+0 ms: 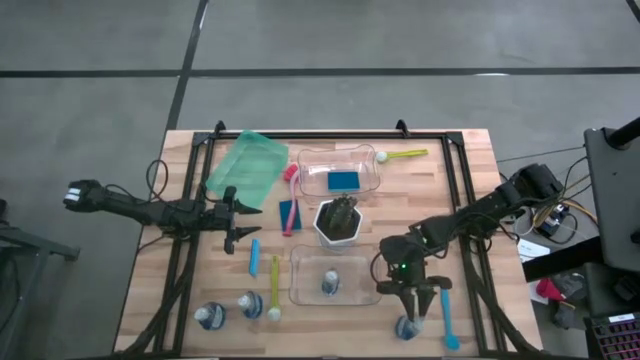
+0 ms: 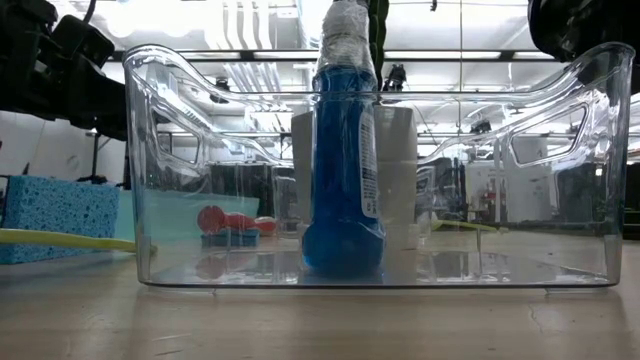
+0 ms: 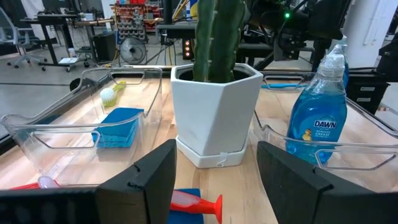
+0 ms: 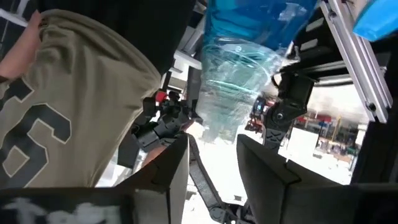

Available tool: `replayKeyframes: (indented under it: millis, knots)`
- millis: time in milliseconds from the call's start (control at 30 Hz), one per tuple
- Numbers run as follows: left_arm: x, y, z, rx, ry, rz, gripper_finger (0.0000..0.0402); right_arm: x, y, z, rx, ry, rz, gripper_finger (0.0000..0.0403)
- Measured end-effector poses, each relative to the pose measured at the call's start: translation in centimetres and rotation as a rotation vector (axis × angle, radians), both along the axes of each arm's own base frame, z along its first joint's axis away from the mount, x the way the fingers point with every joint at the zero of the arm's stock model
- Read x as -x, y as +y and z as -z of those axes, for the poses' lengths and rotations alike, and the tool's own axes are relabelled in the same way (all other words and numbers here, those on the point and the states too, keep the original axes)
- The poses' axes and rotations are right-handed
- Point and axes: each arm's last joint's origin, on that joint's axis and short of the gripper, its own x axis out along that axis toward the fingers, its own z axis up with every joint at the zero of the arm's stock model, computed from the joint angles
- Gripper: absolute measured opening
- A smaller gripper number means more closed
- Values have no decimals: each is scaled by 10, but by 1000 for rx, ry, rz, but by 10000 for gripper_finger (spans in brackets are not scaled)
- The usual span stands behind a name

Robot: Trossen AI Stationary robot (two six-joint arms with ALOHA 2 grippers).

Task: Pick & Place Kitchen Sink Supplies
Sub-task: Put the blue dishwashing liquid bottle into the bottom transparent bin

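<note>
My right gripper (image 1: 414, 303) is open near the table's front edge, pointing toward that edge. A clear bottle of blue liquid (image 1: 408, 325) stands on the table at its fingertips. In the right wrist view the bottle (image 4: 239, 74) shows just past the parted fingers, with a gap on each side. My left gripper (image 1: 240, 215) waits open at the left, facing the white pot (image 3: 214, 112). Another bottle (image 1: 330, 283) stands in the near clear bin (image 1: 305, 285). A blue sponge (image 1: 343, 181) lies in the far bin (image 1: 310, 165). Two more bottles (image 1: 210, 317) (image 1: 252, 303) stand at the front left.
A blue brush (image 1: 447, 318) lies right of my right gripper. A yellow brush (image 1: 275, 285), a blue sponge (image 1: 254, 257), a pink brush (image 1: 290, 195) and another blue sponge (image 1: 287, 213) lie left of centre. A green tray (image 1: 247, 165) and a green brush (image 1: 400, 155) lie at the back.
</note>
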Motion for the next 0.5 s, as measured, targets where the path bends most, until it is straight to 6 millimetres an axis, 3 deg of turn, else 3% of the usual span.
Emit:
replayKeyframes:
  millis: [267, 500]
  knots:
    - [0, 0, 0, 0, 0, 1, 218, 5, -4, -20, 45, -131, 92, 161]
    - [0, 0, 0, 0, 0, 1, 218, 22, -7, -34, 170, -181, 200, 176]
